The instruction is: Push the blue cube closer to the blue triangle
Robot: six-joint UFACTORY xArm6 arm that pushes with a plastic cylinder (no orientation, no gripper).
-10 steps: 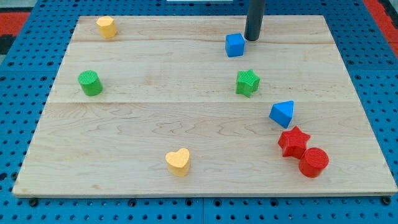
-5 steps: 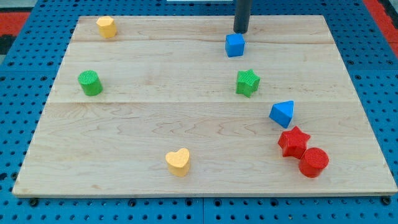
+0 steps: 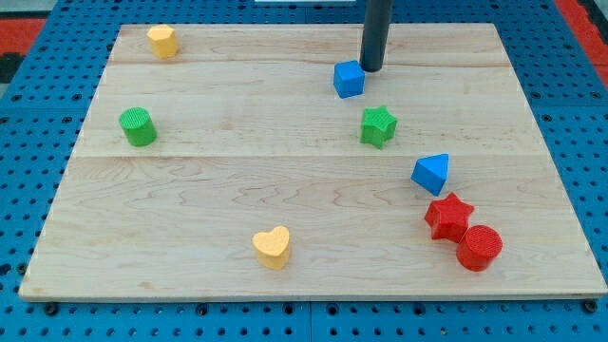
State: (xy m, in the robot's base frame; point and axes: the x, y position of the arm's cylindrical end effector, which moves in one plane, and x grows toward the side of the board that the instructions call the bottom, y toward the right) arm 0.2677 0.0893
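no gripper, bare rod: my tip (image 3: 371,69) touches blue cube (image 3: 349,79) upper-right corner; blue triangle (image 3: 431,173) well apart, lower right.

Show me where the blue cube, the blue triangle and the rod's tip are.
blue cube (image 3: 349,80): camera view, middle of the block.
blue triangle (image 3: 431,173): camera view, middle of the block.
my tip (image 3: 372,69): camera view, very end of the rod, at the cube's upper right.

A wooden board (image 3: 190,190) is laid on a blue table with holes (image 3: 28,313). A yellow block (image 3: 162,40) is seen at the far left. A green cylinder (image 3: 138,126) is set on the left. A yellow heart (image 3: 273,247) is placed near the front. A green star (image 3: 378,125) is found in the middle. A red star (image 3: 448,216) and a red cylinder (image 3: 479,247) are seen touching at the near right
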